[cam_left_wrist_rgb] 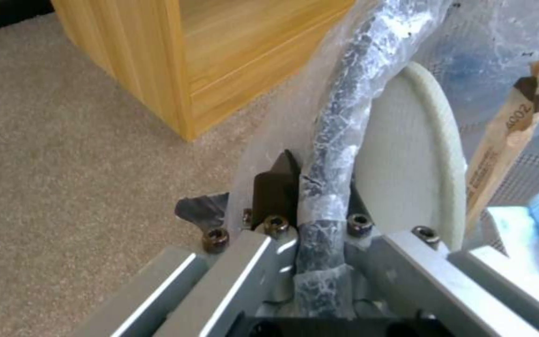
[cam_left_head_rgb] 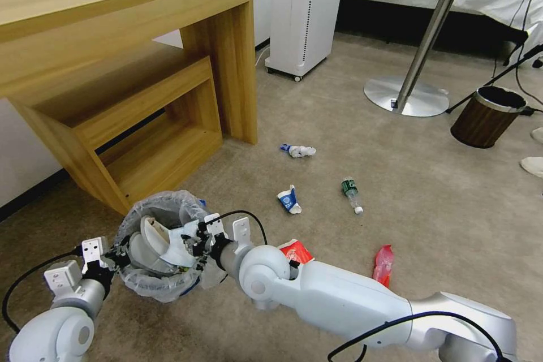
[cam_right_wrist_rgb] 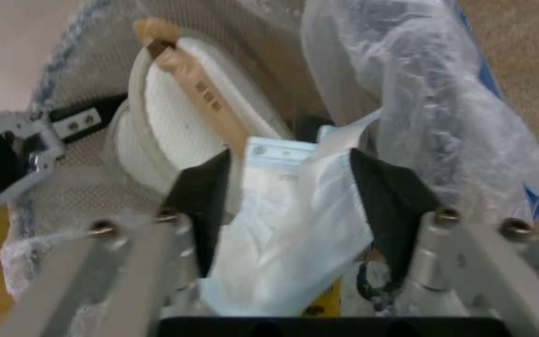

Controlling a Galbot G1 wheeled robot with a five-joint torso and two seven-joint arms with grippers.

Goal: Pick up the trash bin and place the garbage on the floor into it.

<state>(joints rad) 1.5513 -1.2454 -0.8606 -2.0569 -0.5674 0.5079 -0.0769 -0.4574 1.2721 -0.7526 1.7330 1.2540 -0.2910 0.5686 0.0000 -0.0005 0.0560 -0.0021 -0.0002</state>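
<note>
Trash bin (cam_left_head_rgb: 161, 243), lined with a translucent white bag, held off the carpet at near left, in front of the wooden desk (cam_left_head_rgb: 124, 62). Inside it stand a white slipper (cam_left_head_rgb: 151, 237) and a tan paper packet, the packet leaning against the slipper. Left gripper (cam_left_wrist_rgb: 312, 187) is clenched on the bin's bag-wrapped rim at the bin's left side, one dark pad on each face of the rim. Right gripper (cam_right_wrist_rgb: 288, 187) reaches over the right side of the bin's mouth; a blue-white wrapper (cam_right_wrist_rgb: 288, 220) sits between its dark pads (cam_right_wrist_rgb: 201, 196), which stand spread and do not visibly squeeze it, so whether they grip it cannot be told.

On the carpet to the right of the bin: a red-white carton (cam_left_head_rgb: 297, 251) just behind the right forearm, a red plastic wrapper (cam_left_head_rgb: 383, 264) farther right, a blue-white wrapper cup (cam_left_head_rgb: 289, 200), a clear green-label bottle (cam_left_head_rgb: 350, 193), and a crumpled wrapper (cam_left_head_rgb: 298, 150) farther off. A brown wood-grain bin (cam_left_head_rgb: 487, 116) stands at far right beside the round table's base (cam_left_head_rgb: 406, 97).
</note>
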